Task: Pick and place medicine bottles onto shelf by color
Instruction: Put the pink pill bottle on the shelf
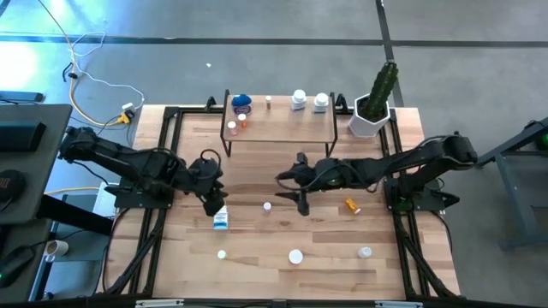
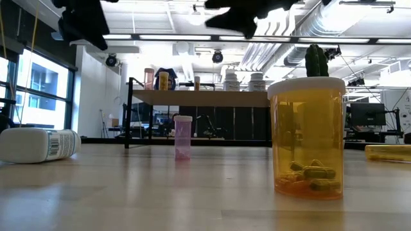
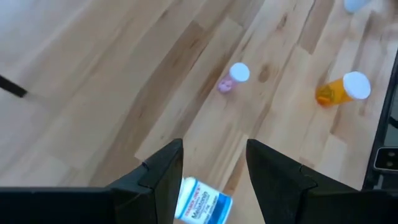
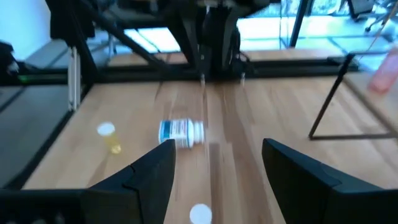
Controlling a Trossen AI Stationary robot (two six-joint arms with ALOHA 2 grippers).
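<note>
1. Left gripper (image 3: 214, 171) hovers released, nothing held, directly over the blue-labelled white bottle (image 1: 221, 219) lying on its side, well in front of the shelf (image 1: 278, 128).
2. Descend straight, straddling its body, then clench.
3. Right gripper (image 1: 301, 198) moves released, in front of the shelf.

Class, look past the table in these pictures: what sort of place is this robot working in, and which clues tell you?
Probably a robotics lab or workshop in an industrial-style building: exposed ceiling ducts, a bare concrete floor, and a desk with a computer monitor behind the table.
</note>
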